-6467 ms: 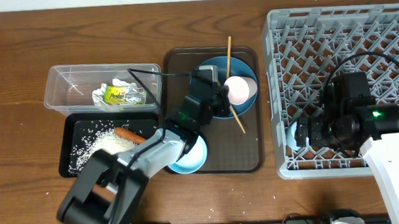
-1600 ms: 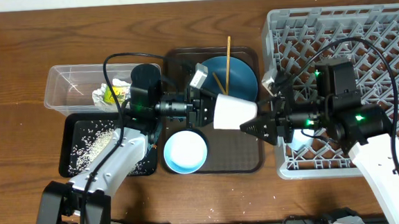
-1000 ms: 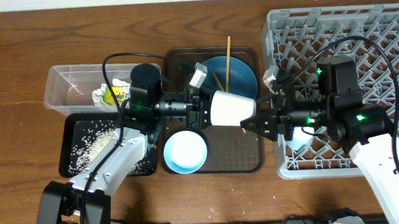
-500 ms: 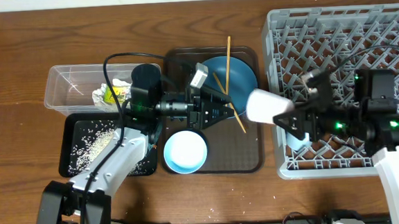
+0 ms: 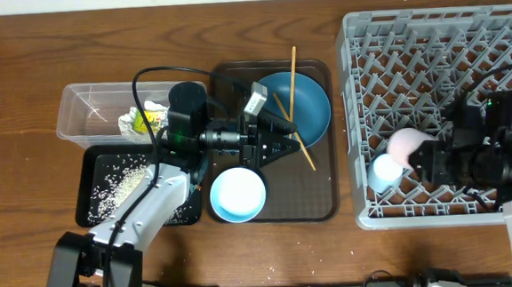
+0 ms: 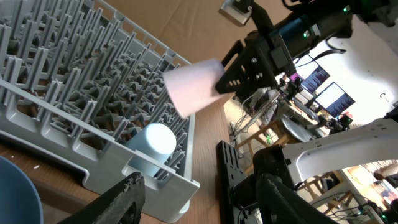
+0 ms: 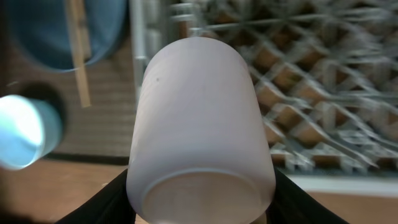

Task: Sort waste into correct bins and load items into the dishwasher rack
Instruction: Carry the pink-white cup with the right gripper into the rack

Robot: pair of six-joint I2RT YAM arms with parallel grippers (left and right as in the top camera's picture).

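**Transfer of the pink cup to the rack.** The pink cup point(image 5: 406, 142) now hangs over the front-left part of the grey dish rack point(image 5: 436, 24), just beside the light blue cup point(image 5: 383, 172) that already stands among the pegs. It is clamped at its narrow end in the right end effector point(image 5: 420, 154) and lies tilted, open mouth leading. The left wrist view shows it clear above the pegs, not yet seated.

One second earlier the same cup was over the brown tray point(image 5: 306, 209), spanned between both end effectors. Half a second earlier it had left the left one and was crossing the rack's near wall. The hand-over is therefore complete, and the cup has passed from the tray side to the rack side.

The left end effector point(image 5: 282, 138) remains over the tray beside the blue plate point(image 5: 312, 106), its fingers spread and nothing between them.

Judged from this layout, the step in hand is placing the pink cup, which needs turning mouth-down over free pegs without knocking its light blue neighbour. Still on the tray are the plate, the chopsticks point(image 5: 293, 66) lying across it, and the small bowl point(image 5: 238, 194).

On the bench point(image 5: 21, 87), the clear tub point(image 5: 93, 104) holds a yellow-green packet point(image 5: 147, 120), and the black tray point(image 5: 86, 185) holds loose rice point(image 5: 125, 182). The waste sorting thus looks largely settled, although the left arm hides part of both bins.
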